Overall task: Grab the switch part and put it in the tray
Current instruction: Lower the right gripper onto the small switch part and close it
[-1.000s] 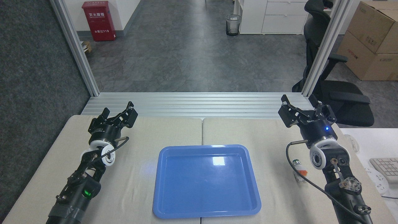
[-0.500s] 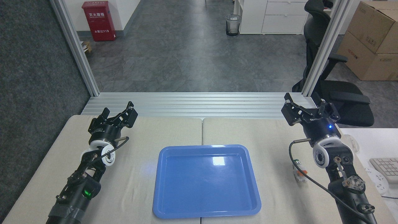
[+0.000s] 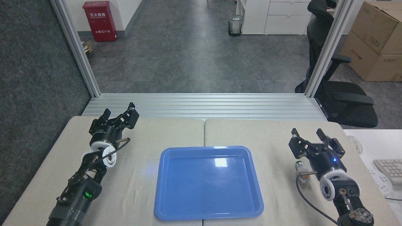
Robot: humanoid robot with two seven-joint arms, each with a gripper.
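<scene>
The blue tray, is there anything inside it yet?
Empty. The blue tray shows only its glossy floor with a light reflection; the switch part lies outside on the table, beside the right gripper.

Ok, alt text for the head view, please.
The switch part lies on the table beside the open right hand, right of the empty blue tray. The open left hand sits at the far left.

The tray (image 3: pixel 209 183) is showing a glossy blue plastic that is reflecting the light, and the desk (image 3: pixel 150 138) is wearing a matt beige cloth. The switch part (image 3: pixel 301 169) is looking like whitish translucent plastic, and both grippers (image 3: pixel 119 115) (image 3: pixel 309 138) are showing matt black parts.
</scene>
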